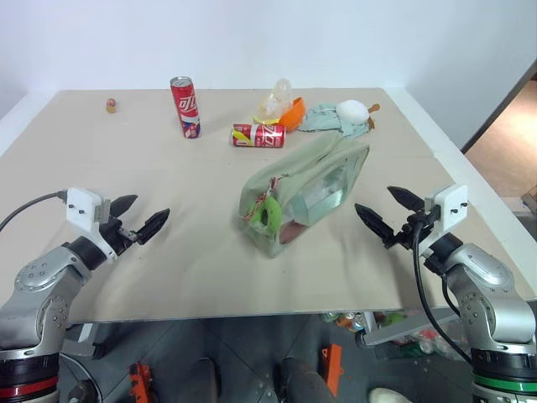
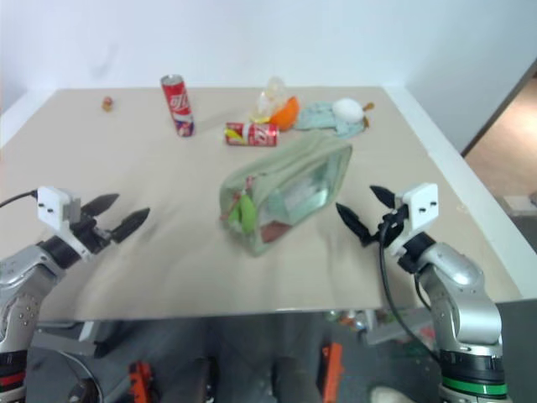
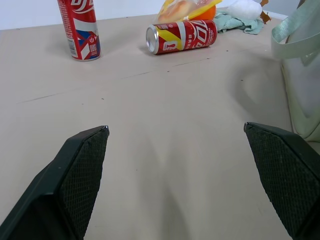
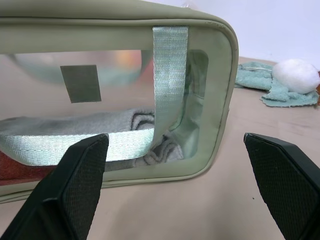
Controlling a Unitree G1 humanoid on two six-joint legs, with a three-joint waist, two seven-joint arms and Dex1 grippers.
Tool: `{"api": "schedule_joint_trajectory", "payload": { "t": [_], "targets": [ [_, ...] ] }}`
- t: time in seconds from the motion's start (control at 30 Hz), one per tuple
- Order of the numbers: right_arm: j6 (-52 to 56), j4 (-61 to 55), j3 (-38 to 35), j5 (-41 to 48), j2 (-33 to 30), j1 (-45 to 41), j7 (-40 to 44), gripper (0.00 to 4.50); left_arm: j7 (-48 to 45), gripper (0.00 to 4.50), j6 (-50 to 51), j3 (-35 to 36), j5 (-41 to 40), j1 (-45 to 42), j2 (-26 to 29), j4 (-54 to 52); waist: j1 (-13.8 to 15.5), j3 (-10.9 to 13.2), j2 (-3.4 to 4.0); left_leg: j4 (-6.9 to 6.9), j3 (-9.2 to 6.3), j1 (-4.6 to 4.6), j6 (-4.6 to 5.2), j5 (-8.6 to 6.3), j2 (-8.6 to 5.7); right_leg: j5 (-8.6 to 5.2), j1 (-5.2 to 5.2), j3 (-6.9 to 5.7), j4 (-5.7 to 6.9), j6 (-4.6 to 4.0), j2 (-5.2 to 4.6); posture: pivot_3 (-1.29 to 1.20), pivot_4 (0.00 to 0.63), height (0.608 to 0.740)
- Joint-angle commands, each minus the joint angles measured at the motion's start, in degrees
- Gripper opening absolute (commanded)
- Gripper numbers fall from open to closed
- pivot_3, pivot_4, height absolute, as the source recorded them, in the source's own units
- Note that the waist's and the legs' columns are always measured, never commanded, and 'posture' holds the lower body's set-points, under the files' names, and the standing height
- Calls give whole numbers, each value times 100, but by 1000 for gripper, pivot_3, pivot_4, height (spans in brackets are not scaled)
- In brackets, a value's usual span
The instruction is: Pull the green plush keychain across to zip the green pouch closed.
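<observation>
Two end effectors are hovering low over a beige table (image 1: 168,277), one on each side of the green pouch (image 1: 323,180), and neither is touching it. The left end effector (image 1: 141,216) is sitting at about 8 o'clock in the head view with its two black fingers spread wide and holding nothing; the right end effector (image 1: 388,210) is mirroring it at about 4 o'clock, fingers equally wide apart and empty. Each is pointing inward toward the pouch.

The pouch is lying near the middle of the table, angled so one end is reaching toward 1 o'clock and the other toward 7 o'clock. The green plush keychain (image 1: 271,214) is hanging at the pouch's near end, the 7 o'clock end, beside a small red-and-yellow tag. In the right wrist view the pouch's clear window is showing folded grey cloth (image 4: 120,122) inside, with a pale webbing strap (image 4: 169,75) running down over the panel.

Farther back, toward 12 o'clock, a red can (image 1: 185,107) is standing upright and a second red can (image 1: 258,135) is lying on its side just behind the pouch. An orange cup (image 1: 293,112), a mint-green rag (image 1: 323,119) and a white plush toy (image 1: 352,110) are clustering at about 1 o'clock. One tiny object (image 1: 111,105), too small to identify, is resting near the far edge at 11 o'clock.
</observation>
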Motion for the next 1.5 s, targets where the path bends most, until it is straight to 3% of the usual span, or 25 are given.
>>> {"api": "schedule_joint_trajectory", "payload": {
  "t": [0.03, 0.4, 0.53, 0.63, 0.77, 0.97, 1.2, 1.23, 1.27, 1.5],
  "targets": [
    [-45, -111, -126, 61, -95, -71, 51, 4482, -82, 4486, -166, 8, 4, -134, 45, -20, 0, 0, 0, 0, 0, 0, 0, 0, 0, 0, 0, 0, 0, 1, 0, 0, 150, 740],
    [-23, -132, -105, 40, -109, -51, 130, 4482, -460, 4486, 18, 90, -443, -225, 71, -185, 0, 0, 0, 1, 0, 0, 0, 0, 0, 2, 0, 0, 0, 2, 1, 0, 150, 740],
    [-13, 18, -115, 33, -493, -320, 505, 4482, -1085, 4486, 859, 130, -1431, -522, 610, -693, -1, 4, -1, 3, 0, -2, 0, 0, 0, 3, -1, 0, 0, 3, 0, 0, 150, 740],
    [357, 508, -21, 322, -1208, -1309, 1319, 4482, -1667, 4486, 1815, -97, -2409, -946, 1323, -1194, -11, 22, 13, 8, 8, -3, 1, 1, -3, 8, -2, 5, -3, 6, -4, 0, 150, 740],
    [-16, 1677, 591, -43, -1575, -2659, 2326, 4482, -2063, 4486, 2344, -414, -2813, -1334, 1808, -1359, -42, 28, 23, 5, 31, 20, 12, 3, -5, 9, 6, 25, -4, -1, -4, 0, 150, 740],
    [-1268, 4017, 1579, -928, -1274, -4436, 3586, 4482, -2213, 4486, 2473, -856, -2821, -1714, 1771, -1469, -37, 33, 16, -4, 22, 13, 14, 1, 18, 8, -9, 23, -2, -9, 28, 0, 150, 740],
    [-2578, 6393, 1828, -1607, -904, -5676, 4133, 4482, -1990, 4486, 2443, -777, -2827, -1562, 1694, -1713, -21, 36, 16, -4, 21, -15, 7, -12, 21, 16, -30, 21, -3, -44, 28, 0, 150, 740],
    [-2671, 6551, 1820, -1647, -887, -5744, 4207, 3940, -1940, 4500, 2453, -725, -2852, -1524, 1704, -1752, -20, 36, 16, -3, 20, -15, 1, -17, 21, 13, -29, 21, -3, -45, 27, 0, 150, 740],
    [-2749, 6660, 1797, -1655, -871, -5786, 4306, 3741, -1893, 4500, 2470, -671, -2884, -1478, 1725, -1795, -19, 36, 16, -3, 20, -15, -4, -20, 21, 10, -28, 21, -3, -44, 26, 0, 150, 740],
    [-2943, 6809, 1692, -1631, -805, -5772, 4751, 1241, -1595, 4500, 2509, -410, -2995, -1171, 1777, -1977, -30, 36, 16, -2, 20, -9, -9, -26, 24, 8, -25, 21, -2, -47, 28, 0, 150, 740]
  ]
}}
